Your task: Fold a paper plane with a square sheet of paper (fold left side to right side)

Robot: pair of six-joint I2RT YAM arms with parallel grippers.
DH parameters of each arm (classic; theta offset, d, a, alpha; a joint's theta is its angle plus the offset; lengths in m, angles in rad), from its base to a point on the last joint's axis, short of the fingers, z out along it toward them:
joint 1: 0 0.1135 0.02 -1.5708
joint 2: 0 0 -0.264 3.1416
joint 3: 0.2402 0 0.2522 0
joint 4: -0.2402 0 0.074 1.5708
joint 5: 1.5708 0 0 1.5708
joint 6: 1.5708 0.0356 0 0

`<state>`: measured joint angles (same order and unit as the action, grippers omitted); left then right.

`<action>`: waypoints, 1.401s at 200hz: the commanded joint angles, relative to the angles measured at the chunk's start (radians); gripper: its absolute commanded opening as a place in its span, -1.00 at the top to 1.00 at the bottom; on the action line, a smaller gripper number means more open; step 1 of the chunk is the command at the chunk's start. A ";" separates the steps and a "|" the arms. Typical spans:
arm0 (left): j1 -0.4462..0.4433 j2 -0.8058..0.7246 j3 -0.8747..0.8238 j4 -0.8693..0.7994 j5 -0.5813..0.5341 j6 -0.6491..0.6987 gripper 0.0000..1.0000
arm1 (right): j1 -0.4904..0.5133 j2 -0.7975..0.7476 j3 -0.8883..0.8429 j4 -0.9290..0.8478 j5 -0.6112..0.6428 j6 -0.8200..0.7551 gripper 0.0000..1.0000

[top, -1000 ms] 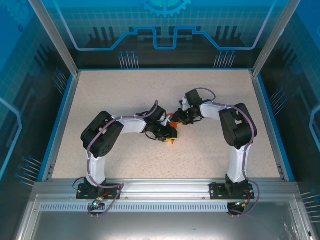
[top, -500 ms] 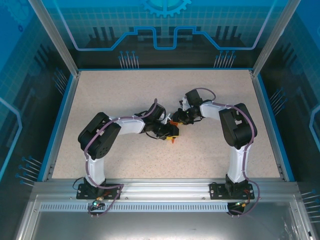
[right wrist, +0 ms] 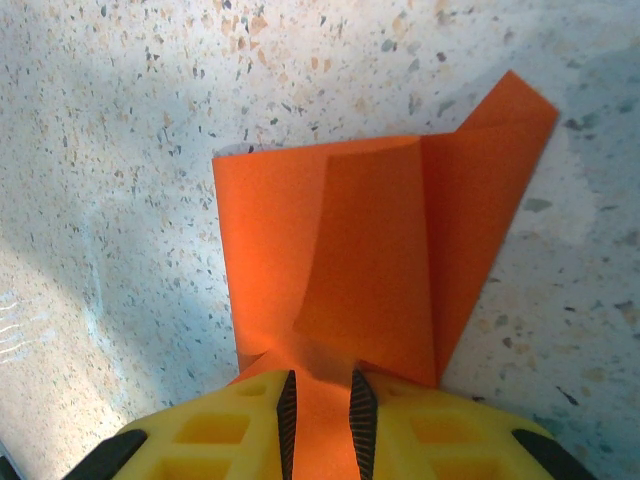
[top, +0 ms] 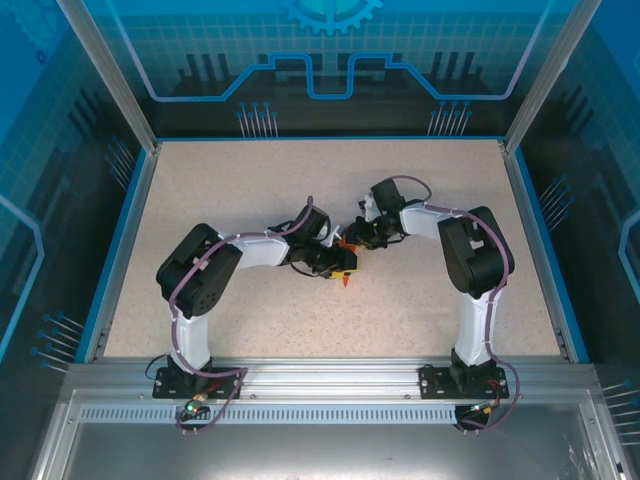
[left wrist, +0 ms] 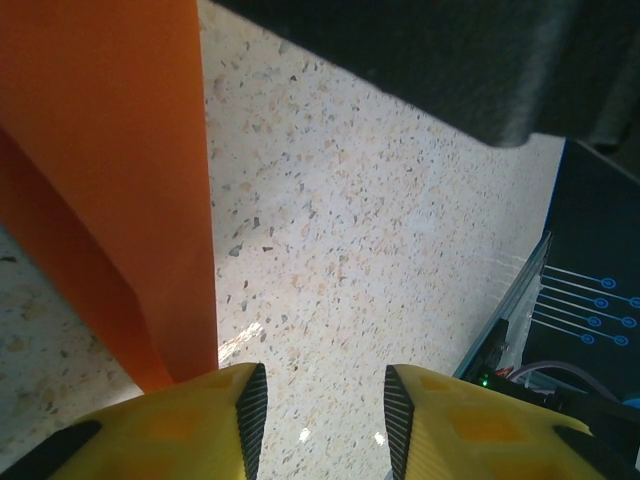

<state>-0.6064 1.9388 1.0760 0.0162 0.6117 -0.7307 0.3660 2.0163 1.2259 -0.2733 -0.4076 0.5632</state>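
Note:
The square sheet of paper (right wrist: 370, 250) is bright orange and creased into overlapping flaps, with one corner sticking out at the upper right; it is a folded shape rather than a pointed paper plane. My right gripper (right wrist: 320, 400) is partly open over its near side, the paper showing between the black pads. In the left wrist view the paper (left wrist: 110, 180) rises as a flap just left of my left gripper (left wrist: 325, 410), which is open with only bare table between its fingers. From above, both grippers (top: 343, 262) (top: 353, 239) meet mid-table over the paper (top: 347, 281).
The speckled beige table (top: 250, 190) is bounded by a blue rim and aluminium posts. A dark part of the other arm (left wrist: 450, 60) hangs over the top of the left wrist view. The blue side wall (left wrist: 590, 260) shows at its right.
My left gripper's jaws have widened and the left arm has shifted slightly. The right gripper is over the paper as before.

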 commanded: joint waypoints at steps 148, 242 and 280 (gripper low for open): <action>0.004 0.067 0.011 -0.024 0.039 0.025 0.19 | 0.010 0.059 -0.016 -0.088 0.043 -0.013 0.48; -0.016 0.086 0.069 -0.167 -0.002 0.073 0.18 | 0.010 0.060 -0.016 -0.087 0.044 -0.012 0.48; -0.025 0.100 0.093 -0.195 -0.003 0.086 0.17 | 0.010 0.059 -0.016 -0.086 0.044 -0.012 0.48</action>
<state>-0.6136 2.0003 1.1442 -0.0856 0.6144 -0.6765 0.3660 2.0163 1.2259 -0.2733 -0.4076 0.5632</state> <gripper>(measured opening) 0.415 0.259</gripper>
